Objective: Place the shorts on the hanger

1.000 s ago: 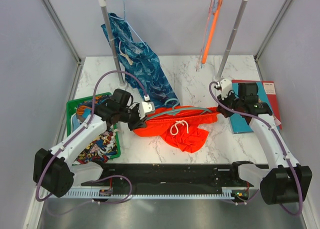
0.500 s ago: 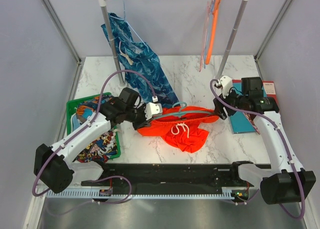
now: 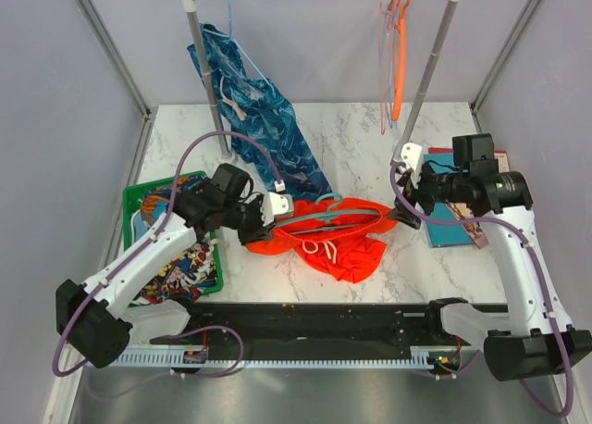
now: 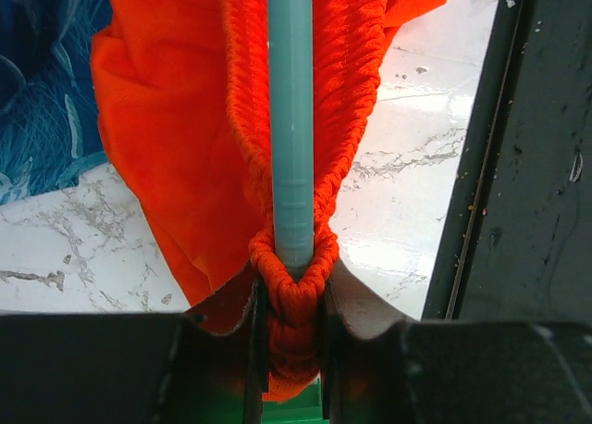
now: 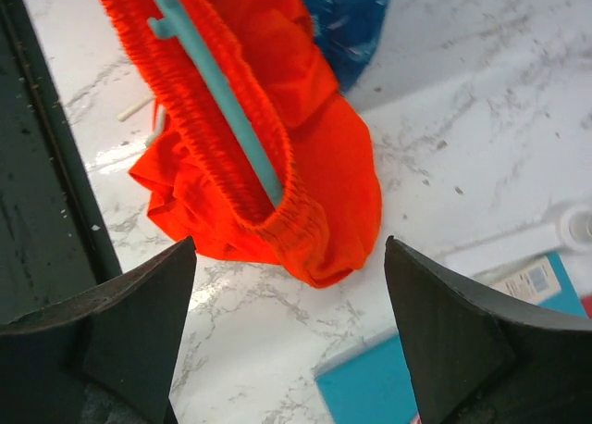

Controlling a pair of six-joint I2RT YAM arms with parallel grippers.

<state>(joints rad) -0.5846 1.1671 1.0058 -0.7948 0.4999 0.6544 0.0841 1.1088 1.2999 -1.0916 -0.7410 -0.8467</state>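
Note:
The orange-red shorts (image 3: 338, 248) are held up over the marble table, the teal hanger (image 3: 328, 218) threaded through the waistband. My left gripper (image 3: 276, 217) is shut on the waistband's left end. In the left wrist view its fingers (image 4: 257, 341) pinch the bunched shorts (image 4: 166, 146) just below the end of the hanger (image 4: 291, 118). My right gripper (image 3: 404, 213) hangs open, a little off the shorts' right end. The right wrist view shows that gripper (image 5: 289, 246) wide open above the shorts (image 5: 333, 165) and the hanger (image 5: 231, 100), touching neither.
A blue patterned garment (image 3: 259, 118) hangs from the rack beside the left post (image 3: 208, 81). An orange hanger (image 3: 400, 54) hangs by the right post (image 3: 430, 63). A green tray (image 3: 134, 202) holds comic-print cloth (image 3: 176, 267). A teal book (image 3: 453, 228) lies under the right arm.
My right gripper has opened, let go of the shorts' right end and moved up. The shorts and hanger are still held up off the table. The left grip is unchanged.

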